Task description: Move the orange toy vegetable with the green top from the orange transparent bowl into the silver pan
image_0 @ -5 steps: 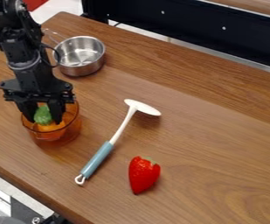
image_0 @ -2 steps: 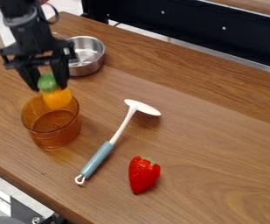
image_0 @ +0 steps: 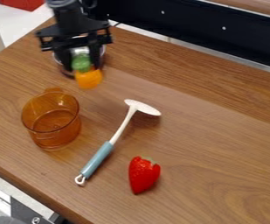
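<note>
Camera view: one black gripper (image_0: 83,64) is at the upper left of the frame, its jaws pinching one toy vegetable (image_0: 88,78), orange with a green top. The vegetable is held up off the desk (image_0: 207,131), green end between the jaws, orange end lowest.

Containers, two counted. One amber transparent cup (image_0: 52,127) stands upright at the left of the frame; no contents are seen through its open top. One metal pot (image_0: 59,60) is at the upper left, behind the gripper and largely hidden by it; its contents cannot be determined.

Other items, one of each. A utensil (image_0: 97,159) with a white head and blue-grey handle lies slanting near the centre, its head toward the top of the frame. A red strawberry (image_0: 143,175) lies below centre, to the right of the handle, not touching it.
</note>
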Motion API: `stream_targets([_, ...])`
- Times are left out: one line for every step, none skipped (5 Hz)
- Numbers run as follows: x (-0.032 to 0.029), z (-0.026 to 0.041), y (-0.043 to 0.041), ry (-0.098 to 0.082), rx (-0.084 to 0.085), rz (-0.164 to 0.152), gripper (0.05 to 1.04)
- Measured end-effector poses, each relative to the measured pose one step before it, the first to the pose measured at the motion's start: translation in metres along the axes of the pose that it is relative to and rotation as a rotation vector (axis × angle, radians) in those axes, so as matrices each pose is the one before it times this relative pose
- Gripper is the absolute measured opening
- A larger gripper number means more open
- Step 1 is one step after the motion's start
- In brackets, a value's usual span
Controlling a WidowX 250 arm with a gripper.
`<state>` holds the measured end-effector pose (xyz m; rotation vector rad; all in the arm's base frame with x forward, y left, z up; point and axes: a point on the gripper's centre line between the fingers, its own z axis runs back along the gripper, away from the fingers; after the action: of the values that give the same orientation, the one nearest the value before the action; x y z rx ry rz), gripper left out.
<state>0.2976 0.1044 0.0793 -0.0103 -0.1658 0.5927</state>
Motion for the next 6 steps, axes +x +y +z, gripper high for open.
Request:
stream_targets([0.01882, -0.01101, -0.00884, -0.0292, 0.0360, 0.0624, 0.582])
stream_targets([0.01418, 0.00207, 0.00036, -0.0512, 0.0151, 0.0271, 0.583])
stream_targets([0.01014, 0.00127, 0.00474, -0.0321, -0.0299, -0.0268, 0.582])
stream_targets([0.01073, -0.00691, 0.00739, -0.0152, 0.0059, -0.0090, 0.583])
stream_targets([0.01854, -0.00290, 0.00922, -0.0194, -0.0284, 0.0037, 0.582])
stream_targets([0.01204, -0.00648, 0.00500, 0.0324, -0.0171, -0.0218, 0.582])
